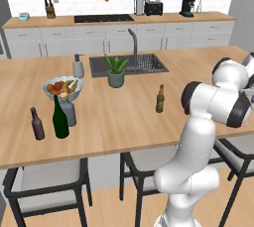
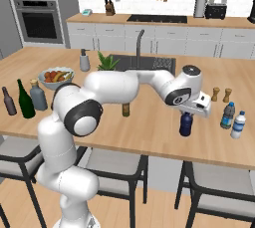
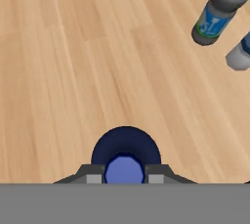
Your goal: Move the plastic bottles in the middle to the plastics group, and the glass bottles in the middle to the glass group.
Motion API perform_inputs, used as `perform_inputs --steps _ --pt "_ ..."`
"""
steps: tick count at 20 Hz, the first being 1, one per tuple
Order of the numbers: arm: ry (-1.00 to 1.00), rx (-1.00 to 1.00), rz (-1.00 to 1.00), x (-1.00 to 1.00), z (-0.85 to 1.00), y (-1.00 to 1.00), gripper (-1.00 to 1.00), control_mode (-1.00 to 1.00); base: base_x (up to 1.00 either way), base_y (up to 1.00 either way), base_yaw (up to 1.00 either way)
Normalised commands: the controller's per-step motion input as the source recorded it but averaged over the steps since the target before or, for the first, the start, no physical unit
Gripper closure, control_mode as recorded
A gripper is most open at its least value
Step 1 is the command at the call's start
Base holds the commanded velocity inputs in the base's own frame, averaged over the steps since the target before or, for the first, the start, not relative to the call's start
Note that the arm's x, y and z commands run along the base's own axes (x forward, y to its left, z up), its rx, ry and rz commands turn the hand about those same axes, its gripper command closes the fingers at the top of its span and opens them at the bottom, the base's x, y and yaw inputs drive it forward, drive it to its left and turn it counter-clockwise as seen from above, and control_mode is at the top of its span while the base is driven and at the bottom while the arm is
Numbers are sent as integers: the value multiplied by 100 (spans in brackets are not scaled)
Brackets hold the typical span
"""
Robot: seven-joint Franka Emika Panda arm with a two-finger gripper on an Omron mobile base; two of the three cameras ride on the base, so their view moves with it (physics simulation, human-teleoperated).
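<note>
Navy bottle (image 2: 186, 124) hangs clamped by its neck in the closed pincer (image 3: 125, 179) over the counter (image 2: 149, 132), mid-carry, with the plastics group (image 2: 233, 120) just beyond, awaiting set-down beside them.

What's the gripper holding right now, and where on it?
The gripper is shut on the dark navy-blue bottle, gripped from above at its neck and cap, with the body below.

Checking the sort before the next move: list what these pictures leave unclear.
- Navy bottle: in the right base view the hand covers its top; in the hand view only its cap and shoulder show.
- Beer bottle: in the right base view the arm hides all but its base.
- Flask: in the left base view the wine bottle overlaps it.
- Water bottle: cut by the hand view's right edge.
</note>
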Motion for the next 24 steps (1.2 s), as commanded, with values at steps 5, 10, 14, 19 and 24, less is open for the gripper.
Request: perform_inputs --steps 5,10,14,19,24 --pt "0 0 -13 17 5 -8 100 -100 0 0 0" --pt "0 7 -14 13 0 -44 100 -100 0 0 0" --pt "0 11 -11 4 1 -51 100 -100 0 0 0" --pt "0 10 -3 0 9 -33 100 -100 0 0 0" --pt "-3 3 -1 0 17 -11 100 -100 0 0 0"
